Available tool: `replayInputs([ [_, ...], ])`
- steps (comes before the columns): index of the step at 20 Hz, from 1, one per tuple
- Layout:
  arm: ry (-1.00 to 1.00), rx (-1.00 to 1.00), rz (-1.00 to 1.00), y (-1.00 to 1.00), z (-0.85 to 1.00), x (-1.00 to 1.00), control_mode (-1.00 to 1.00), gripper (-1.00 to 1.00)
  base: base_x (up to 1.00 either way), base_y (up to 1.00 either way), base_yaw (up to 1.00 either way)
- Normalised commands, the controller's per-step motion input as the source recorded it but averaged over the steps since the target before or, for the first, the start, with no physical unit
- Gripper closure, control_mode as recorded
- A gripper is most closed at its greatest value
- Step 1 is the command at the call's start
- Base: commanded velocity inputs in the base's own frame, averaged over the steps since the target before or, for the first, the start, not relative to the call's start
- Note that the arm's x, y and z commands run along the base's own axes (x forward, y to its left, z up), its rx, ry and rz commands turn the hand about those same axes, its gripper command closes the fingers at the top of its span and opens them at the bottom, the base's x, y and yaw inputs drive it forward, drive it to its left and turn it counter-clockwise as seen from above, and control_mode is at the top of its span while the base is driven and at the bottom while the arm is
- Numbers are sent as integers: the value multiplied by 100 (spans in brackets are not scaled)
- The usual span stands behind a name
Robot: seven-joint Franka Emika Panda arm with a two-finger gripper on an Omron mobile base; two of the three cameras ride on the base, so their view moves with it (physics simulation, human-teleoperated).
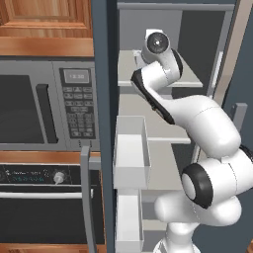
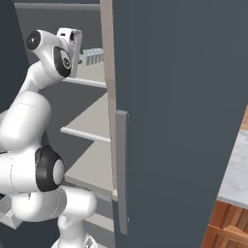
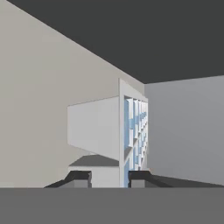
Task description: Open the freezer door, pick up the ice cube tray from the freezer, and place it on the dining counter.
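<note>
The step in hand looks to be the grasp of the small pale-blue and white ice cube tray with its grid of square cells, before it is drawn out of the tall slate-grey freezer. In the hand view the tray stands at the centre of the frame, edge-on to the camera, with the two dark fingertips rising at the bottom on either side of its near end. The hand is set narrow, its jaws drawn in close around that near wall; whether the pads already press on it cannot be told.

In the right base view the tray lies on the light grey upper shelf at the upper left of the frame, just beyond the white arm's wrist. The slate-grey freezer door with white bins inside stands swung open at the centre of the left base view.

To do this well, I would judge that the fingers should finish closing squarely on the thin wall, seated deep rather than at the rim, since a flat light tray may pivot or slip. The lift should be slight, only enough to free it from the shelf. The withdrawal should run straight back, level, keeping clear of the shelf above and the other plain slate-grey door at the right of that view.
</note>
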Motion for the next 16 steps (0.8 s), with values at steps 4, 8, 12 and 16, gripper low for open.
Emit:
replayInputs([
  [4,-8,-1,0,0,25,-13,-100,100,0,0,0],
  [8,0,-1,0,0,29,-37,-100,100,0,0,0],
  [12,-1,-4,0,0,20,-63,-100,100,0,0,0],
  [16,-2,-6,0,0,0,-68,-100,100,0,0,0],
])
